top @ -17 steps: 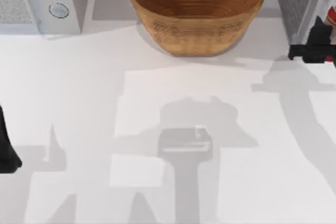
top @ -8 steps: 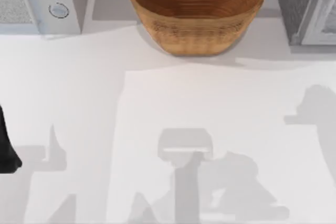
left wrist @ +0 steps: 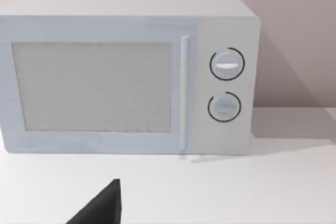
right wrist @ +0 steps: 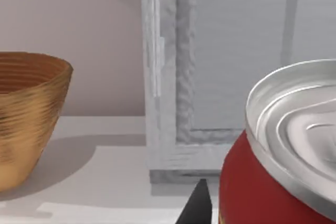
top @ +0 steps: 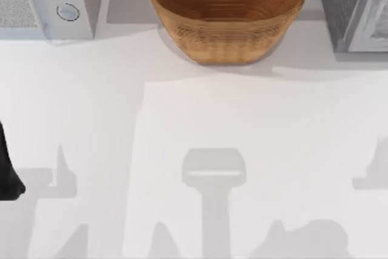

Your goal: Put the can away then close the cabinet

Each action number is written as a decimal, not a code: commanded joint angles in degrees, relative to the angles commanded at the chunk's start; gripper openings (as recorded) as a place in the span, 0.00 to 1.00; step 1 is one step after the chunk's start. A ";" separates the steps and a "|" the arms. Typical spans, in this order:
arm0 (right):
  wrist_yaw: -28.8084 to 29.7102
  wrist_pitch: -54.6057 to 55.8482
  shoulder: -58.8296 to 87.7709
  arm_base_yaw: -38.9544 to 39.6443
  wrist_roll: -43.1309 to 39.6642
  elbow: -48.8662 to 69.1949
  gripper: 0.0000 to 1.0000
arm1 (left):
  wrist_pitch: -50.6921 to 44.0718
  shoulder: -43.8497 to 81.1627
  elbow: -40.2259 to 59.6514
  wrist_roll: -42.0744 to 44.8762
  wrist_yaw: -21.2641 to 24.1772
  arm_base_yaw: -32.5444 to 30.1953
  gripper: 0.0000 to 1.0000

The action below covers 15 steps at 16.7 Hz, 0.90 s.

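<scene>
Can (right wrist: 283, 166) apparently gripped in right end effector, facing cabinet (right wrist: 220, 72); left unclear.

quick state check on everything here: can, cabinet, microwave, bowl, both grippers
can: upright, close at the right gripper's camera, facing the cabinet, not put away yet
cabinet: at the table's right rear; open or shut, cannot tell
microwave: door shut, at the left rear
bowl: upright, empty, at the rear middle
left gripper: parked at the table's left edge
right gripper: beside the can; grip cannot be seen
</scene>
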 joint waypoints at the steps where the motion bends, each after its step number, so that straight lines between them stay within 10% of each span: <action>1: -0.62 -1.41 -2.81 -0.64 -0.16 -1.20 0.00 | 0.00 0.00 0.00 0.00 0.00 0.00 1.00; 15: -0.71 -6.71 -0.34 -0.70 -0.29 5.55 0.00 | 0.00 0.00 0.00 0.00 0.00 0.00 1.00</action>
